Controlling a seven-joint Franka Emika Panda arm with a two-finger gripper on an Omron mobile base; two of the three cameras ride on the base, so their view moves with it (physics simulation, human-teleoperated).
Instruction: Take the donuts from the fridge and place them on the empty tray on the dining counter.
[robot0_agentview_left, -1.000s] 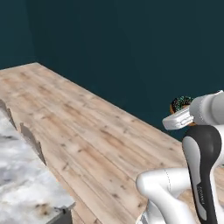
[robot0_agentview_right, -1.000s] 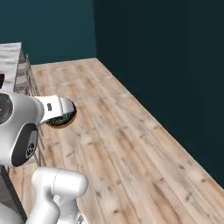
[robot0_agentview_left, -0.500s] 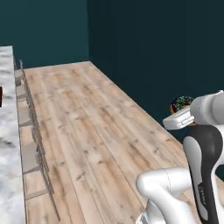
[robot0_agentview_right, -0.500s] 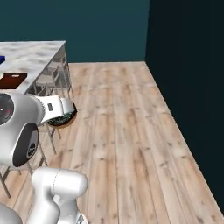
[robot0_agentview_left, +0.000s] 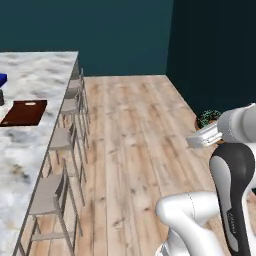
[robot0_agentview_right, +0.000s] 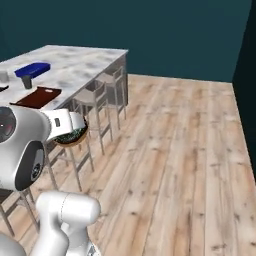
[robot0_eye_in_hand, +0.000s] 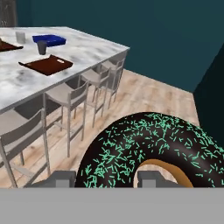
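On the left, the dining counter (robot0_agentview_left: 35, 85) is seen, with the reddish-brown tray (robot0_agentview_left: 25, 112) lying on its marble top, beside a blue tray (robot0_agentview_right: 32, 69). A row of stools (robot0_agentview_left: 62, 140) is placed along the counter edge. To the right, over the wooden floor (robot0_agentview_left: 135, 130), a dark-iced sprinkled donut (robot0_eye_in_hand: 153, 148) is kept clamped in the gripper (robot0_eye_in_hand: 105, 179), well apart from the tray.

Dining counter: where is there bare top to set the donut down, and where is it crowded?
The reddish-brown tray is empty, with bare marble of the dining counter between it and the stools' edge. Crowded behind it: a dark cup, the blue tray and a pale cup cluster toward the far side. The hand holds the sprinkled donut.
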